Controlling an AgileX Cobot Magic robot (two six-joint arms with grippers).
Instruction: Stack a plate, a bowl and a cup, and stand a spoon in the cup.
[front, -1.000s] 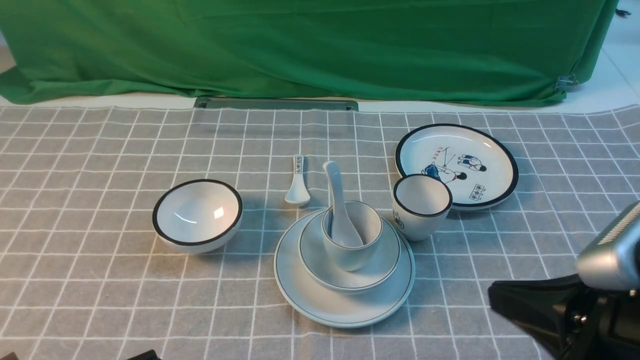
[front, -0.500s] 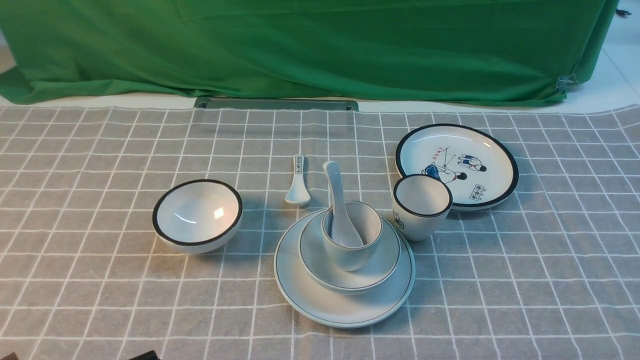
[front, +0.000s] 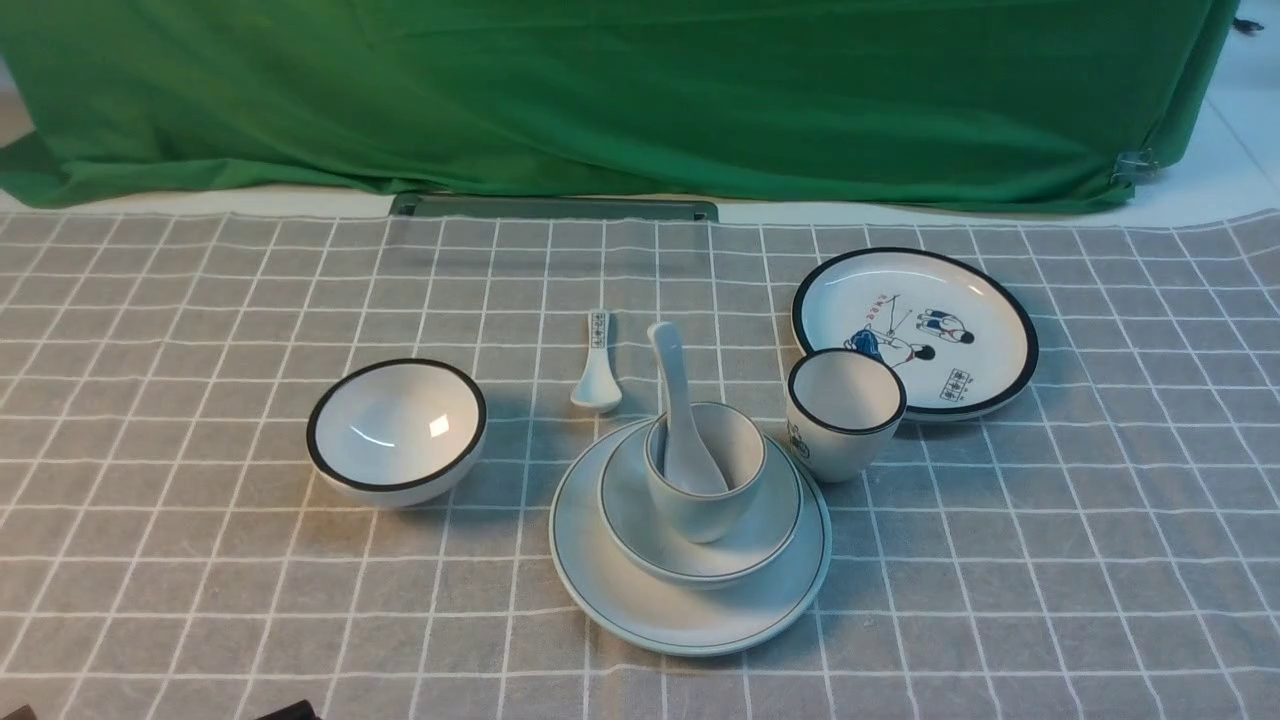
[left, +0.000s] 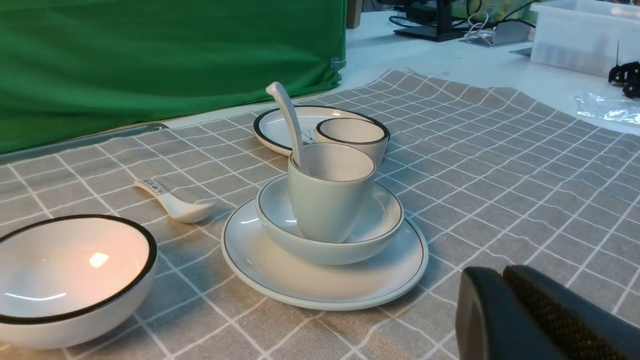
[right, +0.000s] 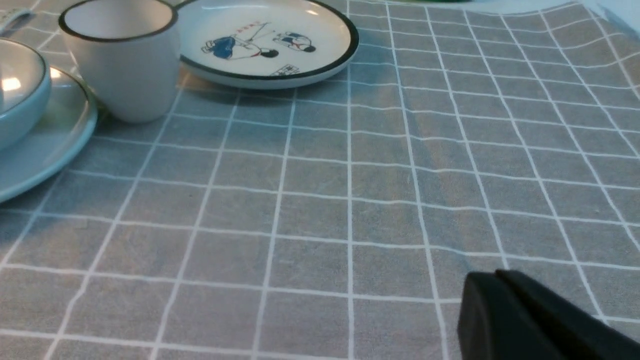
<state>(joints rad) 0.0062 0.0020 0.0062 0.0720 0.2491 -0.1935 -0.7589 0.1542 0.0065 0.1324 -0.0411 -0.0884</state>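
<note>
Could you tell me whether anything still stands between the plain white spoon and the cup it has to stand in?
Nothing visible does: the spoon already stands in the cup, which sits in the bowl on the plate. The black-rimmed cup stands beside the stack, not in the way.

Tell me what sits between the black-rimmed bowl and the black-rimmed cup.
In the front view, the stack: plate, bowl, cup with the white spoon standing in it. The printed spoon lies slightly farther back.
</note>
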